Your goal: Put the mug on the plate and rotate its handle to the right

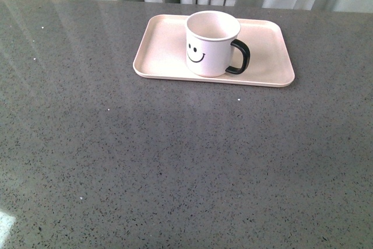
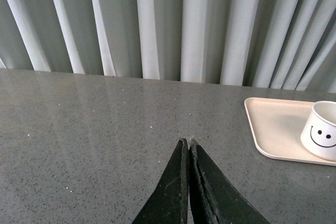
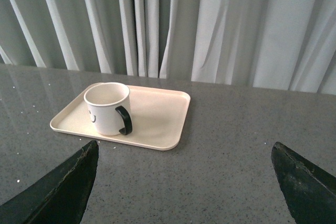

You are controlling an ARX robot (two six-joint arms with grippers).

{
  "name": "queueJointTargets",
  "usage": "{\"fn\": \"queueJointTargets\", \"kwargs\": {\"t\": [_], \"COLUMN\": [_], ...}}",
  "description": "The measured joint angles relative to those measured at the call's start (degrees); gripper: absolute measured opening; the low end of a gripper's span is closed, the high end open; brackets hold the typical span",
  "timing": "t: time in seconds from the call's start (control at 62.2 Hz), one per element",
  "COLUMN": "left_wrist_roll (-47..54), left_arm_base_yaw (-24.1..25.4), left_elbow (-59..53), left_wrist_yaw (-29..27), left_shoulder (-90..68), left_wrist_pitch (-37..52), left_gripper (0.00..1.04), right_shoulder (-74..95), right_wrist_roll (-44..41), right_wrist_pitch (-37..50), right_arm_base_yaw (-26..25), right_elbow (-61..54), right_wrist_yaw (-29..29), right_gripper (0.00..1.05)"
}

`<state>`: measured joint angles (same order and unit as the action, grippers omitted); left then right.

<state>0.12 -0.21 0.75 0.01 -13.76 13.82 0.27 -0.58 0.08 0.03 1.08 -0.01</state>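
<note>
Mug [image 1: 211, 44] upright on plate [image 1: 160, 45], close to near rim, plate room either side; wide table [image 1: 175, 161] in front. White, smiley facing robot, handle [image 1: 246, 55] right. Left claw [image 2: 188, 142] pressed together, right claw [image 3: 184, 145] spread.

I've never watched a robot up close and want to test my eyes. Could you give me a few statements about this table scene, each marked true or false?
1. The smiley-face mug stands upright on the pink-beige tray. True.
2. The mug's black handle points to the robot's left. False: in the front view it points to the right.
3. The left gripper is shut and holds nothing. True.
4. The right gripper is clamped on the mug. False: its fingers are spread wide and are clear of the mug.
5. The mug is full of coffee. False: what shows of its inside is bare white.
</note>
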Motion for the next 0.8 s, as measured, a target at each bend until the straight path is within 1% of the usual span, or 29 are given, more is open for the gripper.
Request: {"fn": "queueJointTargets", "kwargs": {"t": [0.241,0.322,0.354,0.595,0.643,0.804], "left_wrist_roll": [0.00,0.00,0.00,0.00,-0.02,-0.02], "left_arm_base_yaw": [0.00,0.00,0.00,0.04,0.04,0.04], "left_elbow": [0.00,0.02,0.02,0.02,0.02,0.02], "left_wrist_yaw": [0.00,0.00,0.00,0.00,-0.02,-0.02], "left_shoulder": [3.50,10.10,11.63,12.81,12.81,12.85], "left_wrist_pitch": [-3.61,-12.04,-13.20,-13.84,-13.84,-13.84], "left_gripper": [0.01,0.01,0.01,0.01,0.08,0.35], "right_shoulder": [0.00,0.00,0.00,0.00,0.00,0.00], "right_wrist_roll": [0.00,0.00,0.00,0.00,0.00,0.00], "right_wrist_pitch": [0.00,0.00,0.00,0.00,0.00,0.00], "right_arm_base_yaw": [0.00,0.00,0.00,0.00,0.00,0.00], "right_elbow": [0.00,0.00,0.00,0.00,0.00,0.00], "right_wrist_yaw": [0.00,0.00,0.02,-0.02,0.00,0.00], "right_gripper": [0.96,0.96,0.96,0.96,0.96,0.96]}}
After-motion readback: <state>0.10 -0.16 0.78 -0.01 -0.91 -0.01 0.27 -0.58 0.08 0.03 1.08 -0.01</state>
